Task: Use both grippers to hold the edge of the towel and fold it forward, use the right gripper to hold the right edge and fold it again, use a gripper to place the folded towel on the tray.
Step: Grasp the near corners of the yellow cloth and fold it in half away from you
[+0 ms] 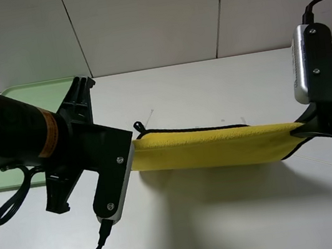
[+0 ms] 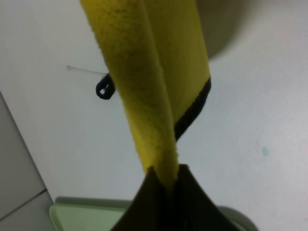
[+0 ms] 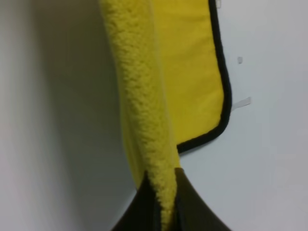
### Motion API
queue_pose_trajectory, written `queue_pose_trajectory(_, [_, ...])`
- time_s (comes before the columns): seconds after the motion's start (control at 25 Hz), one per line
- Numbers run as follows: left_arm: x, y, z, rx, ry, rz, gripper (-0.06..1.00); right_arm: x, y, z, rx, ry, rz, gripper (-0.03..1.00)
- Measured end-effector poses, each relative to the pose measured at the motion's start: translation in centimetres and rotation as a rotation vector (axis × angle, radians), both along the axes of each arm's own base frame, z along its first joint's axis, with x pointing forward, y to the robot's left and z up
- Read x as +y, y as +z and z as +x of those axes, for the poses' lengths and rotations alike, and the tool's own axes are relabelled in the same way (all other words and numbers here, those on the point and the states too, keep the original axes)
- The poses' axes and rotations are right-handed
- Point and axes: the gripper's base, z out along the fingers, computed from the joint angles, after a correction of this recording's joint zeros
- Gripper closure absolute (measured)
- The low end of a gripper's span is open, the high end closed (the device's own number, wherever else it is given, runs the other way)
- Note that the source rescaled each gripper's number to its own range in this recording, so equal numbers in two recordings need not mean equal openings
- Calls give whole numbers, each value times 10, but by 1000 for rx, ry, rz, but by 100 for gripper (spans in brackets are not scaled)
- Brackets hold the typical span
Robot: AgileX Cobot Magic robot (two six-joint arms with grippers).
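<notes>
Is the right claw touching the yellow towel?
Touching. The right wrist view shows the right gripper pinched shut on the towel, with the yellow cloth squeezed between its jaws.

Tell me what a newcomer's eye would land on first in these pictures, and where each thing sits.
The bright yellow towel stands out first, stretched over the middle of the white table. The left gripper and the right gripper are each shut on one end of it, holding it up between them. A pale-green tray lies at the table's far left, only partly in view.
</notes>
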Motion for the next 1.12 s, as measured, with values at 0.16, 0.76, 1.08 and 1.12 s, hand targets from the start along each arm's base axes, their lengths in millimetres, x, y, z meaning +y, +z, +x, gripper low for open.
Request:
queue_pose_trajectory(0.16, [-2, -6, 2, 6, -3, 25, 94, 4, -14, 9, 60, -12, -22, 97])
queue_pose_trajectory(0.76, [-23, -29, 53, 35, 144, 98, 94, 17, -46, 41, 42, -21, -38, 97])
queue_pose_trajectory(1.08, [-18, -45, 78, 44, 156, 37, 94, 23, -64, 56, 14, -16, -42, 97])
queue_pose_trajectory(1.12, [-18, -47, 81, 42, 154, 38, 94, 24, -66, 58, 12, -17, -41, 97])
